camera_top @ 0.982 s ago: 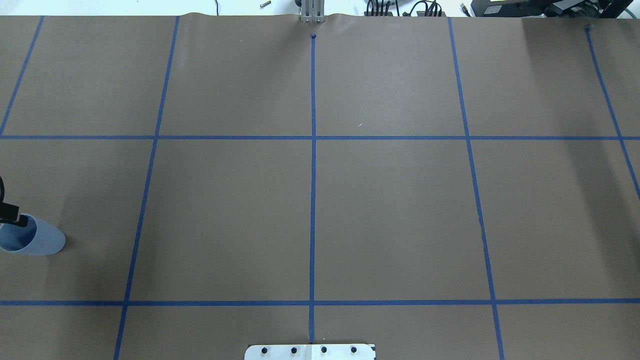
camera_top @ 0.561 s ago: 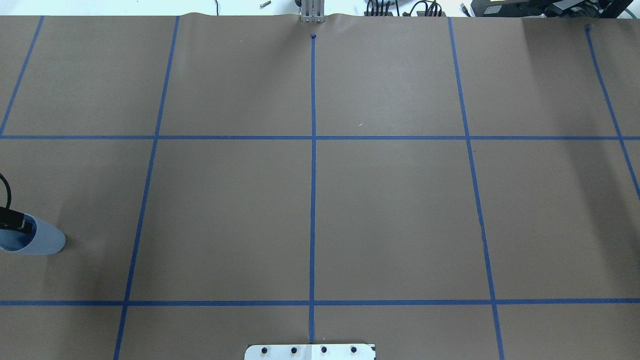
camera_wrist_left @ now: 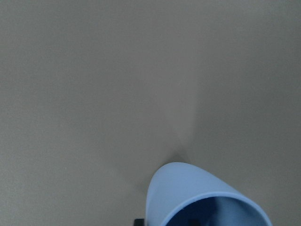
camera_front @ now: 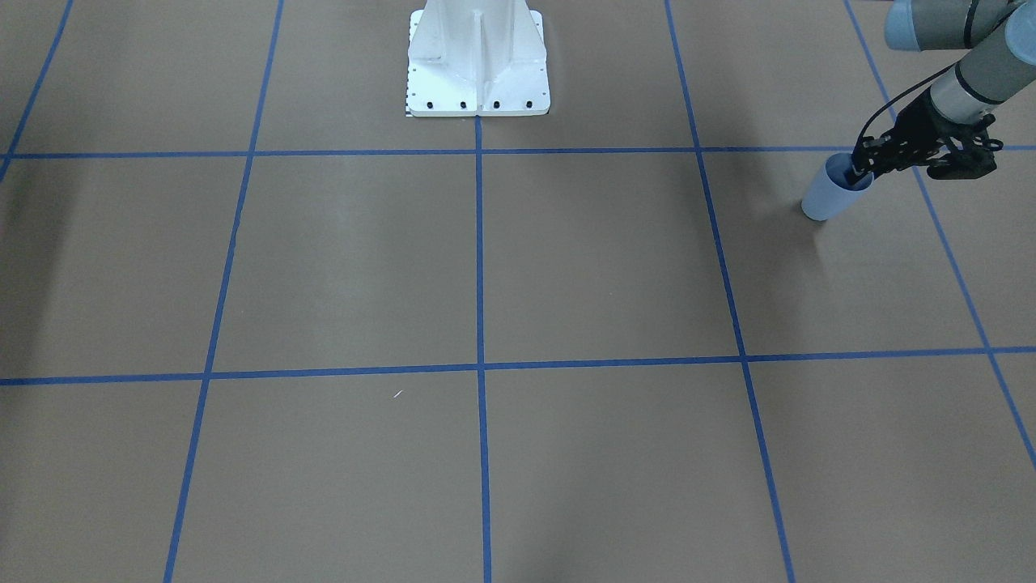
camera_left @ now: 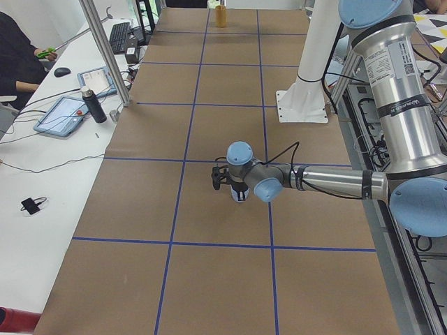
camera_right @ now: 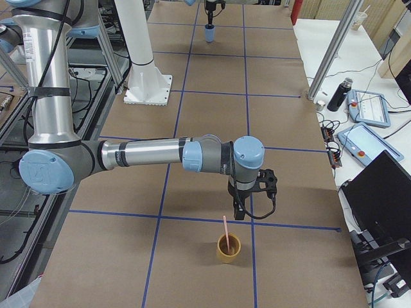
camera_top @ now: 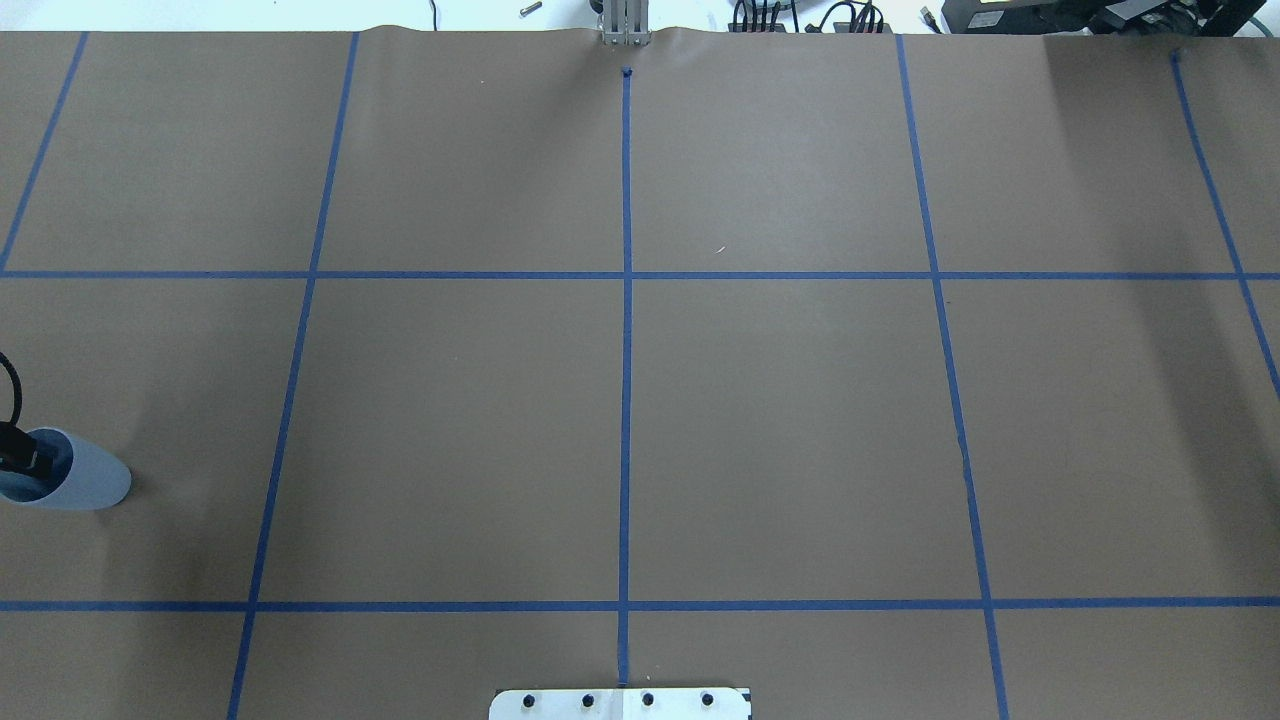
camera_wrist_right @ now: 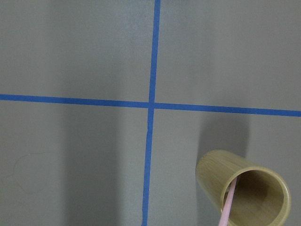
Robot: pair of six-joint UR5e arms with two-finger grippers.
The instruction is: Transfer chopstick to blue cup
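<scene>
The blue cup stands upright near the table's left end; it also shows in the overhead view and the left wrist view. My left gripper sits at its rim, with one finger inside and one outside, and is still closing on the cup wall. The pale pink chopstick stands in a tan bamboo cup at the table's right end; it also shows in the right wrist view. My right gripper hangs just above and beside it. It is wide open.
The white robot pedestal stands at the robot's side of the table, at mid-length. Blue tape lines grid the brown table cover. A side bench holds tablets and a dark bottle, next to an aluminium post.
The left gripper's visible part has shifted a little left and toward the robot at the cup's rim. The blue cup has stayed in place.
</scene>
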